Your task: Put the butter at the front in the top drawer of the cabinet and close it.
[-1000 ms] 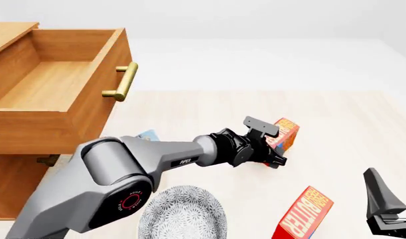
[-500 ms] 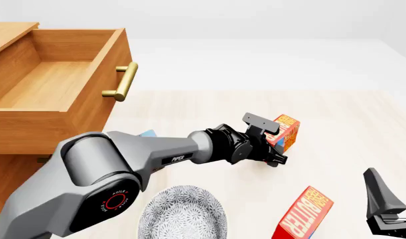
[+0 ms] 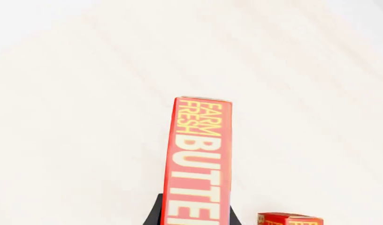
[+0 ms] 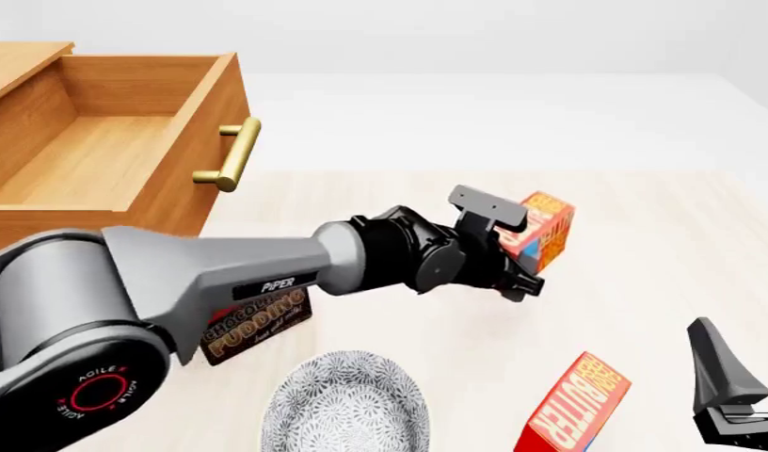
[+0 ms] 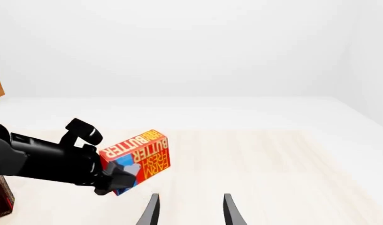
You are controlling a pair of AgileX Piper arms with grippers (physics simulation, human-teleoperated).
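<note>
Front view, near to far. Bottom right corner: the right gripper (image 4: 736,400), dark, parked low at the frame edge; in its own wrist view the right gripper's two fingers (image 5: 152,212) stand apart with nothing between them. Just left of it, a second red-and-orange butter box (image 4: 575,403) lies tilted on the pale wooden table (image 4: 661,282), untouched. Bottom centre: a round grey patterned plate (image 4: 346,410); left of it, a brown "CHOCOLATE PUDDING" box (image 4: 256,323) half hidden under the left arm. Mid frame, right of centre: the left gripper (image 4: 520,268) is clamped on the small red butter box with the orange lettered face (image 4: 544,231), which looks raised off the table and tilted. In the left wrist view its long axis runs straight out from between the fingers. Upper left of frame: the honey-brown wooden top drawer (image 4: 95,165), pulled out, interior bare, brass bar handle (image 4: 233,155) facing right, on the wooden cabinet (image 4: 20,66). Judgement: the drawer lies well apart, up and left of the held box; the carry must clear the drawer's front wall and handle. Left arm alone is placed for it.
</note>
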